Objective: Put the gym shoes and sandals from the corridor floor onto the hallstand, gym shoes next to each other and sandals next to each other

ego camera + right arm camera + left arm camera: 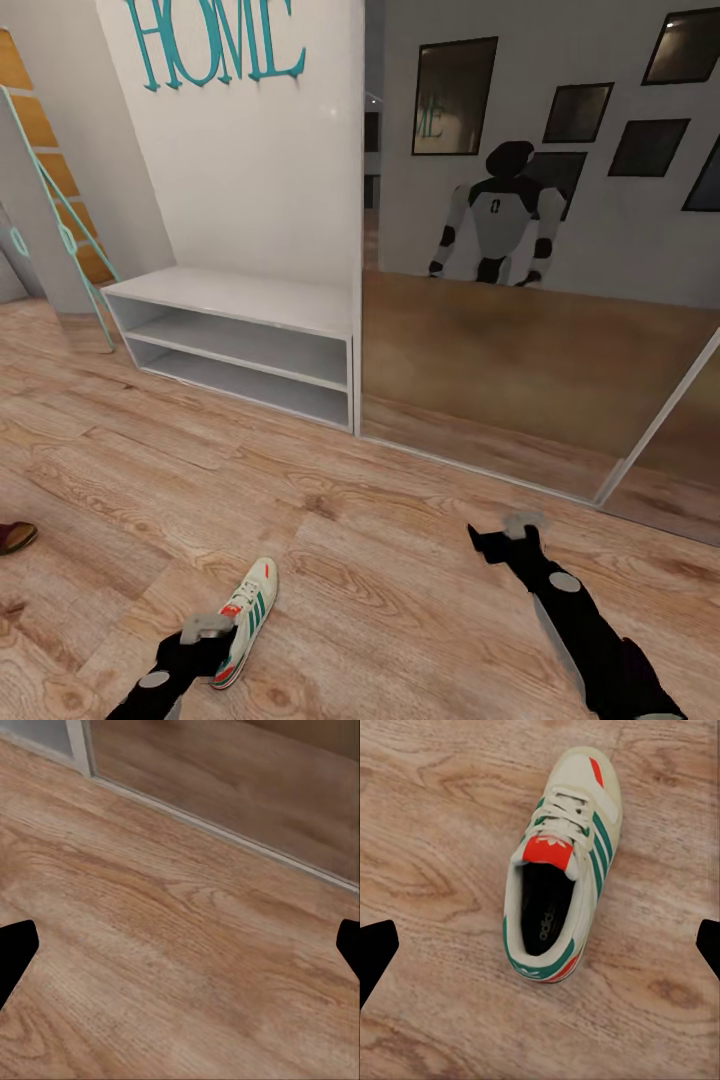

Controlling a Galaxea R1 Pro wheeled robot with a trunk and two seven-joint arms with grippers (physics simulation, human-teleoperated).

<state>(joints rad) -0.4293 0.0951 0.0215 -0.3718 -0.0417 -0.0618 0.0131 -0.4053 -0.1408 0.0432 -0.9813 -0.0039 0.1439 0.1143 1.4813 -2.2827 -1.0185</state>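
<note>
Corridor floor: brown wood-grain planks across the whole head view.

Mirror panel: tall, directly right of the hallstand, touching its side; shows the robot's reflection and dark picture frames on the reflected wall.

Hallstand: low white unit against the back wall, flat bench top, two open shelves below, all bare. Teal "HOME" lettering on the panel above it. Teal-poled ladder shelf just left of the hallstand.

Left arm: low in the head view, well in front of the hallstand. Left gripper hangs over the heel end of a gym shoe; in the left wrist view its fingertips sit at the two frame edges, spread wide, nothing between them but the shoe below. They don't touch it.

Right gripper: in front of the mirror, right of the hallstand, over bare floor. Fingers wide apart, holding nothing.

Gym shoe: one on the floor, well in front of the hallstand, upright on its sole, toe pointing toward the hallstand. Cream, green stripes, red tongue label.

Dark brown object: at the head view's left edge, on the floor, front-left of the hallstand, mostly cut off, can't tell what it is.
</note>
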